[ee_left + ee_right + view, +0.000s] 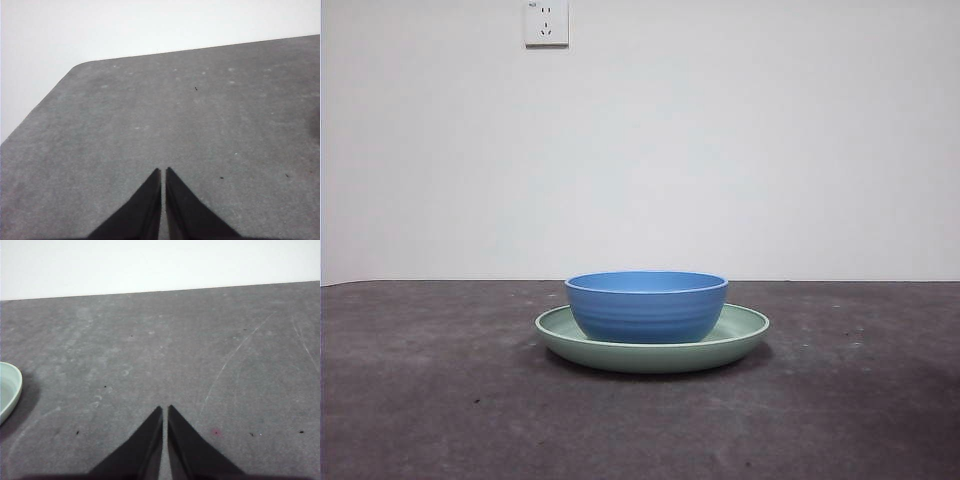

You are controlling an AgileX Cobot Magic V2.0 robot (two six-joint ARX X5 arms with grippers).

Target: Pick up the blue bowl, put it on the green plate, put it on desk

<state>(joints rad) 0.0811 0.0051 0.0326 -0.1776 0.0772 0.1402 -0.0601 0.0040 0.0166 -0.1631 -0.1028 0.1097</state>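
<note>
The blue bowl (pixel 646 305) sits in the green plate (pixel 745 331) mid-desk (pixel 420 400), seen whole only from the front. The right gripper (pixel 165 409) catches just the plate's rim; the left gripper (pixel 163 171) sees bare desk. Both jaws pressed together. A wall socket (pixel 546 22) is high behind.

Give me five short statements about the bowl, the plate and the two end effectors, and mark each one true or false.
1. The blue bowl sits inside the green plate. True.
2. The left end effector grips the bowl. False: it holds nothing, its jaws are shut and only bare desk lies under it.
3. The bowl stands upright with its opening upward. True.
4. The right end effector is open around the plate rim. False: its jaws are shut and the plate lies apart from it, at the edge of its wrist view.
5. The plate stands on top of the bowl. False: the plate rests on the desk and carries the bowl.
</note>
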